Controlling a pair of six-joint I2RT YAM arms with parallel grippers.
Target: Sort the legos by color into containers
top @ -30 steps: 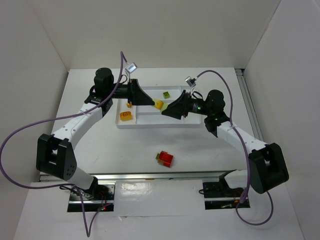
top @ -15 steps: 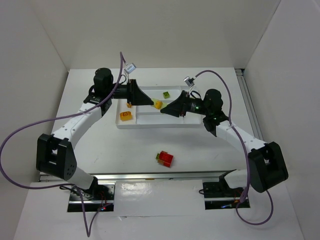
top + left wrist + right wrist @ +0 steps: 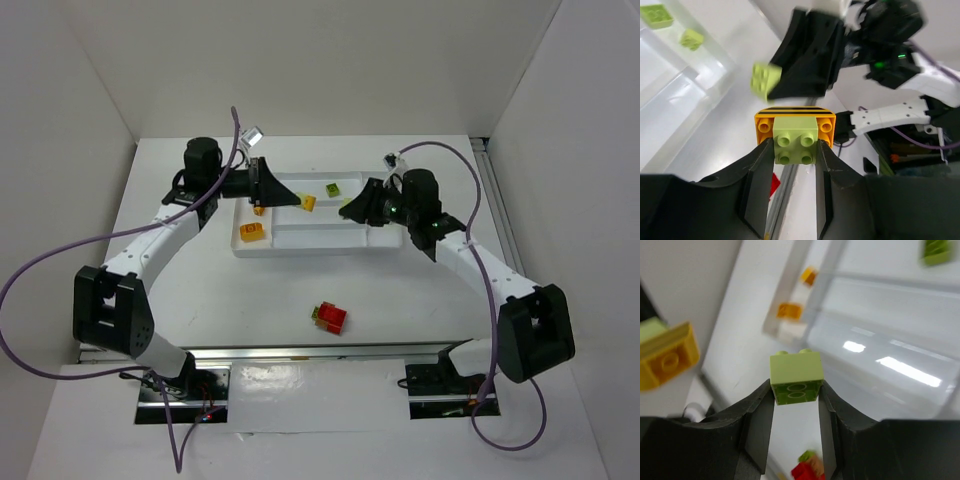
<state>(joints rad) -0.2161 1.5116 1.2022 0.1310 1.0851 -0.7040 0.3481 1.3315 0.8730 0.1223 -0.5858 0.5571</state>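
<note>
You've just pulled the stack apart above the tray (image 3: 320,240). Your right gripper (image 3: 796,392) has backed off, clamped on a lime brick (image 3: 796,376). Your left gripper (image 3: 795,150) grips a second lime brick (image 3: 795,142) with an orange brick attached, which probably needs splitting too.

White arms (image 3: 160,235), black joints — trailing purple cables (image 3: 45,255).

White table (image 3: 250,300), white walls (image 3: 400,70)

A white table (image 3: 250,300) stands enclosed by plain white walls (image 3: 330,60) under bright, even light.
</note>
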